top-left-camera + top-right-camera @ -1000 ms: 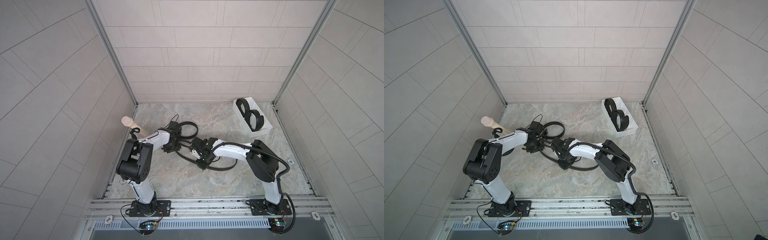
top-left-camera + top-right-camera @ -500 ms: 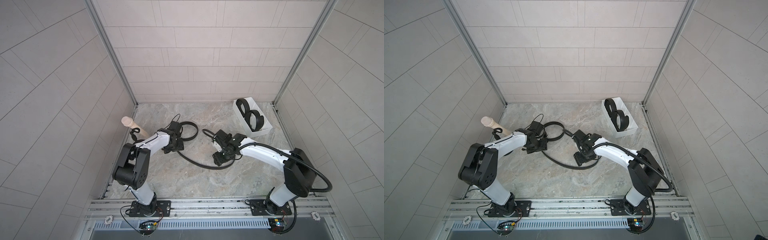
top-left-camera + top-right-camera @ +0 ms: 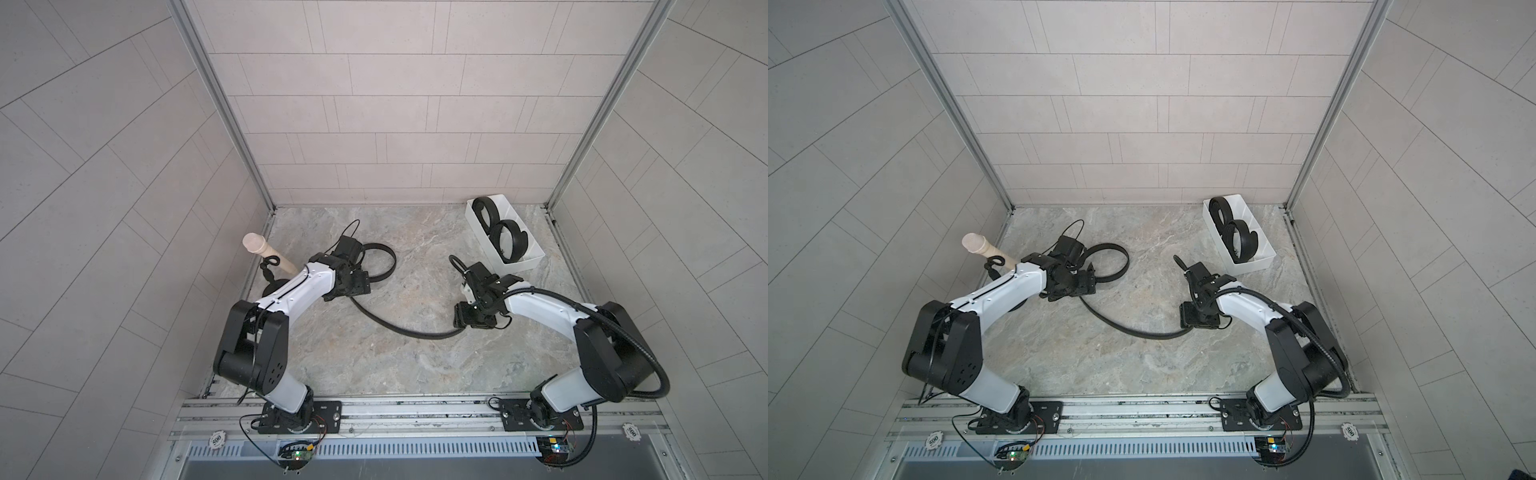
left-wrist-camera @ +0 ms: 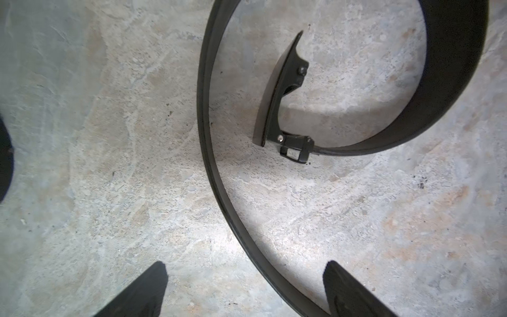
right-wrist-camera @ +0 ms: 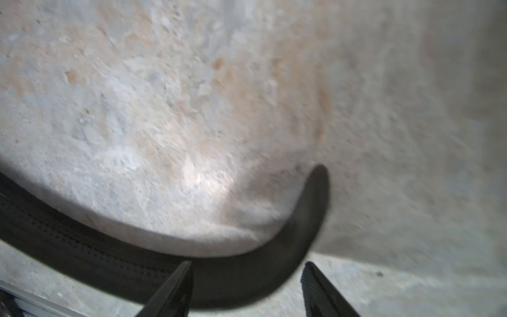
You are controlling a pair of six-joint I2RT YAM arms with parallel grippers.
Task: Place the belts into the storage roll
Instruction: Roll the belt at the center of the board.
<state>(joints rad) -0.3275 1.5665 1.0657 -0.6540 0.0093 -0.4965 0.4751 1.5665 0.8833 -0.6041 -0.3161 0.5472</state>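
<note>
While two coiled belts (image 3: 494, 216) sit in the storage roll (image 3: 524, 258) at the far right corner, the loose belt (image 3: 409, 332) lies on the marbled floor (image 3: 374, 374) between my arms, well apart from that tray. My left claw (image 4: 245, 263) hangs open over its looped end, fingers spread wide, with the strap running between them close beside one finger and the buckle (image 4: 274, 90) lying inside the curl ahead. My right claw (image 5: 248, 263) is open too, low over the other end, where the strap passes under one finger and its rounded tip curves up beyond the gap; neither claw grips anything.
</note>
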